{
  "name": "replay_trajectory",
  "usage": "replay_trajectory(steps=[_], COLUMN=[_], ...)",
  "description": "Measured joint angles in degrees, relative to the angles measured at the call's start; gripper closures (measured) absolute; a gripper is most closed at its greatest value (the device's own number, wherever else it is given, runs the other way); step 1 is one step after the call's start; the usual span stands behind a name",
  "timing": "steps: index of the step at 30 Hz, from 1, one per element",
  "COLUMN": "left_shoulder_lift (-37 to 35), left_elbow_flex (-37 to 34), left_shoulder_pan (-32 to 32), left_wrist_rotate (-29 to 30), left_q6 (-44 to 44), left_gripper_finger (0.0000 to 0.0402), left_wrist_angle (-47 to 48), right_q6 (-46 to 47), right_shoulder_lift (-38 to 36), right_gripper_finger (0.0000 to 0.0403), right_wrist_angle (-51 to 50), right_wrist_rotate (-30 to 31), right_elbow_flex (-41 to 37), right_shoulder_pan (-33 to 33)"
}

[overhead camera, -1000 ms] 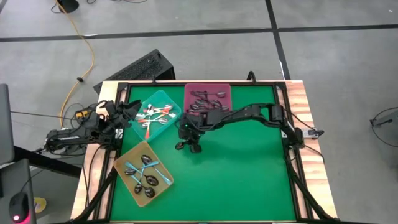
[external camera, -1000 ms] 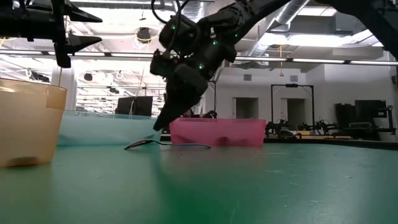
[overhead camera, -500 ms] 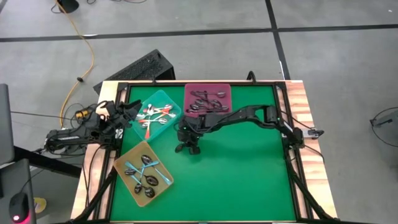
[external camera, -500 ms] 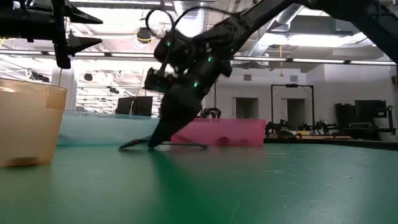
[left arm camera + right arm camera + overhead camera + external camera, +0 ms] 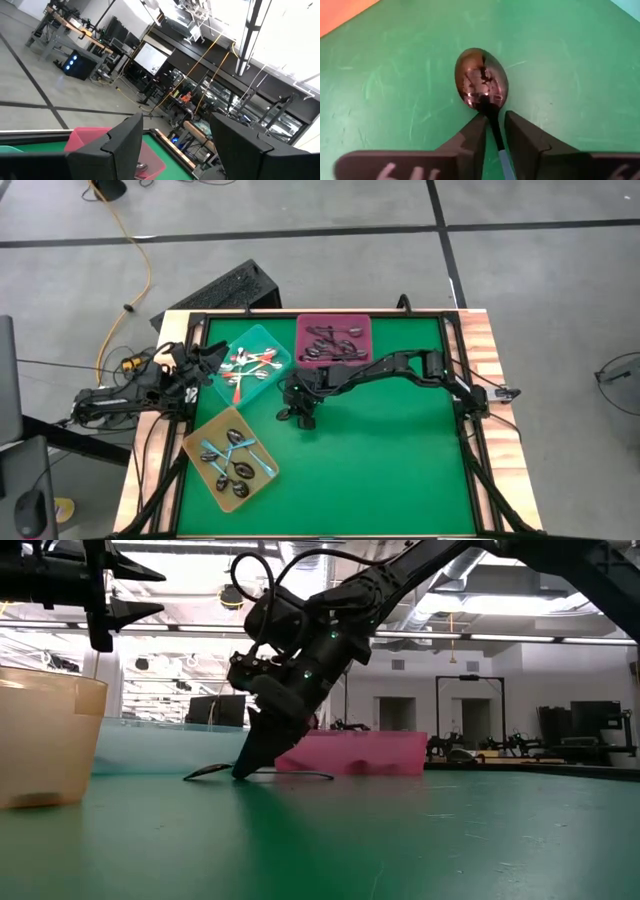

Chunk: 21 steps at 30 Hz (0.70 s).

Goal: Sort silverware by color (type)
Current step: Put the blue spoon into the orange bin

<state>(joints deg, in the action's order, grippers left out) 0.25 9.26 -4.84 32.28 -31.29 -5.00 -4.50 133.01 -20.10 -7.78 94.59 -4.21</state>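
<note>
**Right arm drops onto the last loose spoon**

The green table (image 5: 400,460) carries three trays along its left and far sides: a pink tray (image 5: 334,338) at the far edge holding dark spoons, a teal tray (image 5: 252,366) beside it with orange-red ones, and a yellow tray (image 5: 232,456) near the left edge with light blue ones. The left gripper (image 5: 208,360) waits partly open over the far left corner, holding nothing.

Over the past second the right gripper (image 5: 243,768) has come down and shifted toward the teal tray, its tips now at the table. Its fingers (image 5: 470,139) have narrowed around the neck of a lone spoon (image 5: 481,81) that lies flat on the table, just below the shiny bowl; a bit of light blue handle shows between them. The grip looks nearly made but not clamped, and the spoon is not yet lifted. By its handle colour, it probably belongs in the yellow tray.
</note>
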Motion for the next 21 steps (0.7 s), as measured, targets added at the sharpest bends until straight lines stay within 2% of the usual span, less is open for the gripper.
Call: replay_trajectory(steps=[6, 8, 21], left_shoulder_lift=[0.0, 0.0, 0.0], left_elbow_flex=[0.0, 0.0, 0.0], left_shoulder_pan=[0.0, 0.0, 0.0], left_wrist_rotate=[0.0, 0.0, 0.0], left_q6=[-0.7, -0.7, -1.3], left_gripper_finger=[0.0183, 0.0183, 0.0183], left_wrist_angle=[0.0, 0.0, 0.0], right_q6=[6.5, 8.5, 14.0], right_shoulder_lift=[0.0, -0.1, -0.7], right_gripper_finger=[0.0378, 0.0391, 0.0393], right_wrist_angle=[0.0, 0.0, 1.5], right_wrist_rotate=[2.5, 2.9, 5.4], right_elbow_flex=[-0.1, -0.1, -0.2], right_shoulder_pan=[0.2, 0.3, 2.5])
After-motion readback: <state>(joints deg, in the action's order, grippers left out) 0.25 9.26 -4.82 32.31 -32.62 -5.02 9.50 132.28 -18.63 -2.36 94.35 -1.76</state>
